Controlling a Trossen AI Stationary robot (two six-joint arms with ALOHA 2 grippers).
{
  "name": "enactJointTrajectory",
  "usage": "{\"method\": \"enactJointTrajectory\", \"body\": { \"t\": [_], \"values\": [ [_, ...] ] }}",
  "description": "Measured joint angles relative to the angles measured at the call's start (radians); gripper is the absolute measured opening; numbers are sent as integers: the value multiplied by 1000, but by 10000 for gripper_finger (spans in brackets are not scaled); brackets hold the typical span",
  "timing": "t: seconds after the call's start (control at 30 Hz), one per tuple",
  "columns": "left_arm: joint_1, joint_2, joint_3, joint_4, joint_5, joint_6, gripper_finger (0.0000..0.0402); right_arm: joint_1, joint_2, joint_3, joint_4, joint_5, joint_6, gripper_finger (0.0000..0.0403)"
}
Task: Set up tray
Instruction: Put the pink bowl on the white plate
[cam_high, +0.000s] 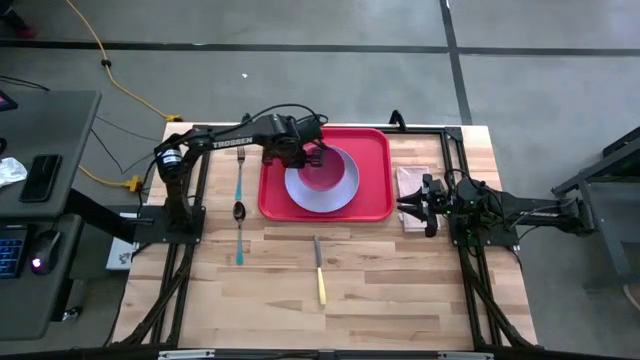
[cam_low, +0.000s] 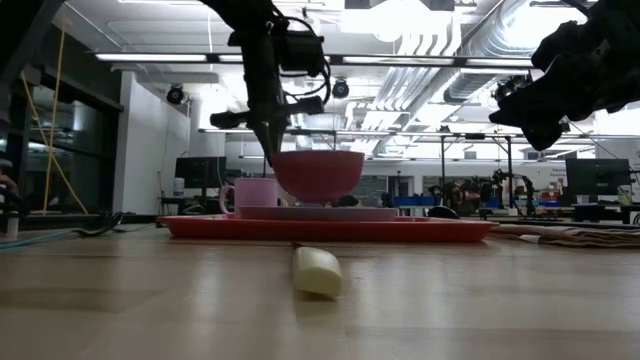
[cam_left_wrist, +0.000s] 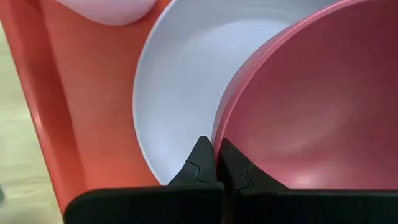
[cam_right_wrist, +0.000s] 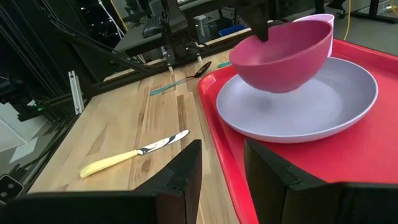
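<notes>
The red tray (cam_high: 376, 200) lies on the wooden table with a lavender plate (cam_high: 300, 196) on it. A pink mug (cam_low: 252, 192) stands on the tray beyond the plate. A dark pink bowl (cam_right_wrist: 285, 53) hangs just over the plate, with my left gripper (cam_left_wrist: 217, 158) shut on its rim. My right gripper (cam_right_wrist: 221, 168) waits open at the tray's right side, level, with nothing between its fingers. My left gripper pinches the bowl's rim (cam_left_wrist: 217, 138) on the side toward the table's left, one finger (cam_left_wrist: 235, 165) inside the bowl and one (cam_left_wrist: 200, 163) outside. The fingers come steeply from above. The bowl stays mouth up, slightly tilted, its base just above the plate (cam_right_wrist: 311, 112).
A teal fork (cam_high: 240, 168) and a teal-handled spoon (cam_high: 238, 228) lie left of the tray. A knife with a yellow handle (cam_high: 319, 272) lies on the near side of the tray. A folded napkin (cam_high: 412, 184) lies right of the tray, by my right gripper.
</notes>
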Motion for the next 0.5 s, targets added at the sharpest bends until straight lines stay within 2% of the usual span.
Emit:
{"method": "enactJointTrajectory", "body": {
  "t": [0.5],
  "values": [
    [0,12,0,9,6,9,14,0,0,0,-7,0,0,98]
  ]
}}
